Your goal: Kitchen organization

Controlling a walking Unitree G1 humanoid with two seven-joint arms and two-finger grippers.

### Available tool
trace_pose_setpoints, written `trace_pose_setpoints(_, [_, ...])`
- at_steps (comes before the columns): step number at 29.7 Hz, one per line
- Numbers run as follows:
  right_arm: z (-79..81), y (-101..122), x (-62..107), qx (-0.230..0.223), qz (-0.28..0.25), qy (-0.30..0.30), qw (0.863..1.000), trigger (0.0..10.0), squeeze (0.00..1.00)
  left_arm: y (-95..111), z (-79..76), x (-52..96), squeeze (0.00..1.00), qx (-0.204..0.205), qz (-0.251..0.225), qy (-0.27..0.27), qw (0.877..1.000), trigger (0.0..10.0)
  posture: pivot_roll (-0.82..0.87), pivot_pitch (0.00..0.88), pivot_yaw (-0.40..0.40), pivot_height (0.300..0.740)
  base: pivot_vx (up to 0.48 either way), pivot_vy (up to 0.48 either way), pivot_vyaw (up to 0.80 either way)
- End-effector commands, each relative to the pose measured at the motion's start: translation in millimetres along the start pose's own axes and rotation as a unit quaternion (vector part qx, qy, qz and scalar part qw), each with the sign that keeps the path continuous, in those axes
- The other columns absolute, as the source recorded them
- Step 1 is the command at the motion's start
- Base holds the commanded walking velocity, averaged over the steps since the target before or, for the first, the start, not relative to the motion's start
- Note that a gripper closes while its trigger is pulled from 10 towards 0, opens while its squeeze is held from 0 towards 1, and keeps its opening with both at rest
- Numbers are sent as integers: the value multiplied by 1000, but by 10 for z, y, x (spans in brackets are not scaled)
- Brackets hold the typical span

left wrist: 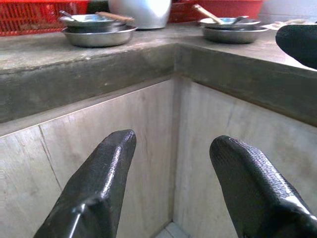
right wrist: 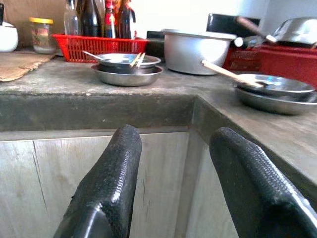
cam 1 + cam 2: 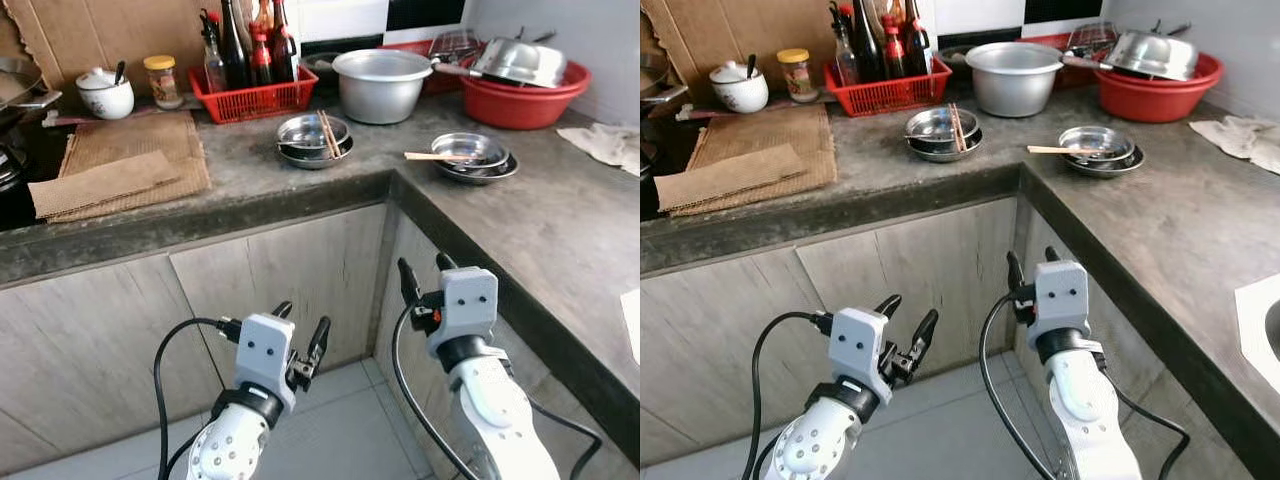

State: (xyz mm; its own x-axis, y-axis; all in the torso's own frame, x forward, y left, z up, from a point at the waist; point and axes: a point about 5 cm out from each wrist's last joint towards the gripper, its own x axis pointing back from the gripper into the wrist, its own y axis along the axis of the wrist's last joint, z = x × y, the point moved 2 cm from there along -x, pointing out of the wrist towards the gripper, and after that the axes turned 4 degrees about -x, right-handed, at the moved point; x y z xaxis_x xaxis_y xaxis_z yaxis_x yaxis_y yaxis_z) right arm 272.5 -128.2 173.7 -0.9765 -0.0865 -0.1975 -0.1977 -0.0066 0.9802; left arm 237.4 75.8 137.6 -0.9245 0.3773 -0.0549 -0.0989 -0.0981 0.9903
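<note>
Two stacks of steel bowls rest on the grey L-shaped counter (image 3: 560,235). The left bowl stack (image 3: 314,138) holds chopsticks (image 3: 328,133). The right bowl stack (image 3: 475,157) has a wooden utensil (image 3: 440,156) laid across it. Behind them stands a large steel pot (image 3: 382,84). My left gripper (image 3: 301,335) is open, held low in front of the cabinet doors (image 3: 290,270), below the counter's edge. My right gripper (image 3: 423,272) is open too, just below the inner corner of the counter. Nothing is between either pair of fingers.
A red basket (image 3: 255,98) of bottles, a jar (image 3: 162,80) and a white lidded pot (image 3: 105,93) line the back wall. Folded cardboard (image 3: 110,180) lies at the left. A red basin (image 3: 525,98) with a steel lid sits far right, a cloth (image 3: 610,143) beside it.
</note>
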Motion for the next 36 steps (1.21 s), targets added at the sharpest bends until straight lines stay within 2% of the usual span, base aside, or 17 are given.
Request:
trace_pose_setpoints(1, [9,53,-17,0,-7,0,1000,10000,0,-16,1,-7,0,-4,1,0,1000,10000,198,86,-1,740,480,0,0])
trace_pose_setpoints(27, [24,99,-33,2,-17,0,1000,10000,0,-31,-3,-10,0,-3,2,-4,1000,10000,197,82,3,740,480,0,0])
trace_pose_setpoints(32, [-33,190,-96,20,-33,-8,999,10000,0,-43,-44,-15,0,9,5,-16,1000,10000,197,81,2,740,0,0,0])
trace_pose_setpoints(33, [-71,232,-134,38,-43,-10,998,10000,16,-33,-98,-16,0,13,1,-30,999,10000,197,81,1,740,0,0,0])
trace_pose_setpoints(34, [-84,250,-145,50,-48,-9,998,10000,824,-26,-127,-13,0,10,-2,-39,999,10000,196,78,0,740,0,0,0])
trace_pose_setpoints(35, [-93,262,-151,57,-51,-9,997,10000,824,-22,-148,-10,0,7,-4,-44,999,10000,195,78,0,740,0,0,0])
trace_pose_setpoints(36, [-101,274,-150,65,-55,-10,996,10000,1000,-23,-169,-7,0,6,-5,-50,999,10000,196,76,-2,740,0,0,0])
